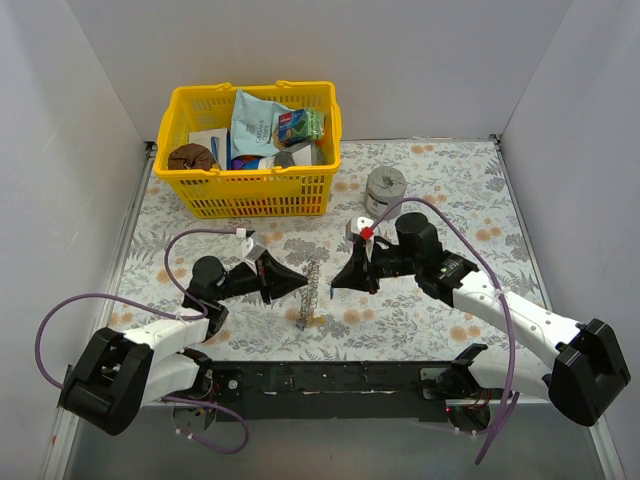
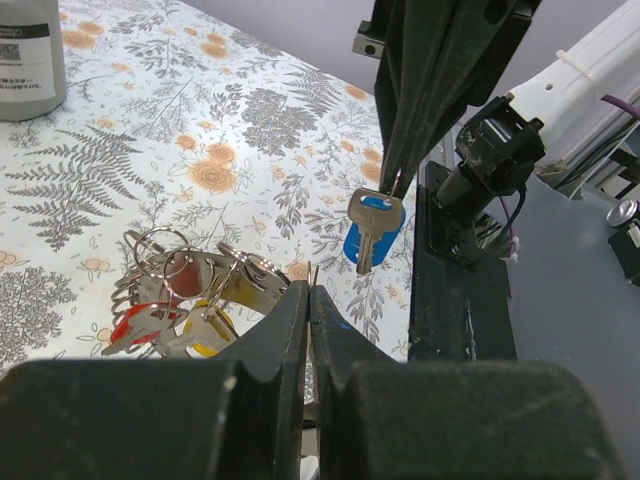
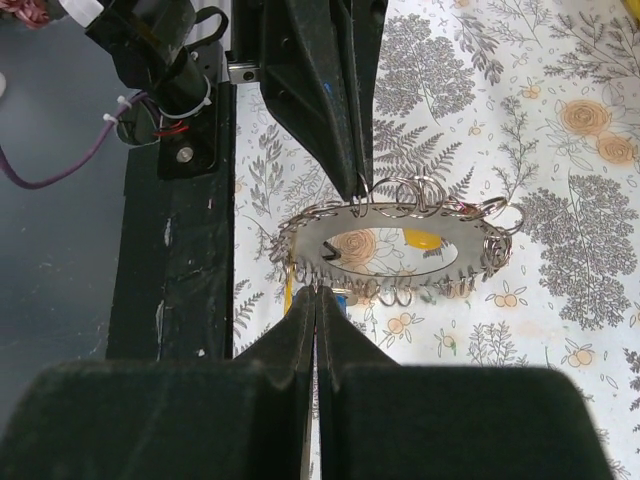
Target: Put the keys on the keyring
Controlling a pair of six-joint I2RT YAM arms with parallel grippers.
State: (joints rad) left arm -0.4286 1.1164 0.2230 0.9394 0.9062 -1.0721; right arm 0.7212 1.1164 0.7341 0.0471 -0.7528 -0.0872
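Note:
The keyring (image 1: 311, 285), a flat silver ring edged with many small wire loops, hangs on edge between both grippers above the floral table. My left gripper (image 1: 302, 284) is shut on its rim; in the left wrist view (image 2: 309, 290) the ring (image 2: 235, 285) shows with a red-tagged key (image 2: 135, 322) and a yellow one (image 2: 205, 345) hanging on it. My right gripper (image 1: 334, 283) is shut on a blue-headed key (image 2: 375, 225), held close to the ring. In the right wrist view the gripper (image 3: 318, 296) is still a little short of the ring; the blue key is mostly hidden.
A yellow basket (image 1: 250, 150) full of packets stands at the back left. A squat grey plastic bottle (image 1: 385, 190) stands at the back right, also in the left wrist view (image 2: 25, 50). The black base rail (image 1: 330, 378) runs along the near edge.

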